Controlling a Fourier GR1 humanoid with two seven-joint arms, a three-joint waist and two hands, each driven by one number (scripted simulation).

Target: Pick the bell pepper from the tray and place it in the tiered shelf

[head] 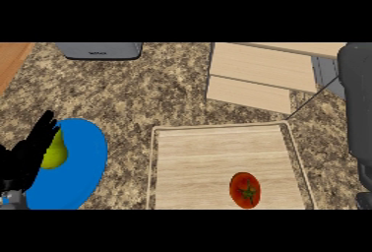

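Counter (131, 93) spans the view. Tray (218, 147) lies at lower centre, the shelf (254, 69) beyond its far right corner. Plate (80, 182) sits left of the tray. Right forearm (357, 98) runs down the right edge; its hand is out of view. Left hand (25, 152) rests open, fingers (45, 123) straight, at the plate's left edge. Pepper (245, 190) lies in the tray's near right part. Pear (54, 150) lies on the plate beside the fingers.
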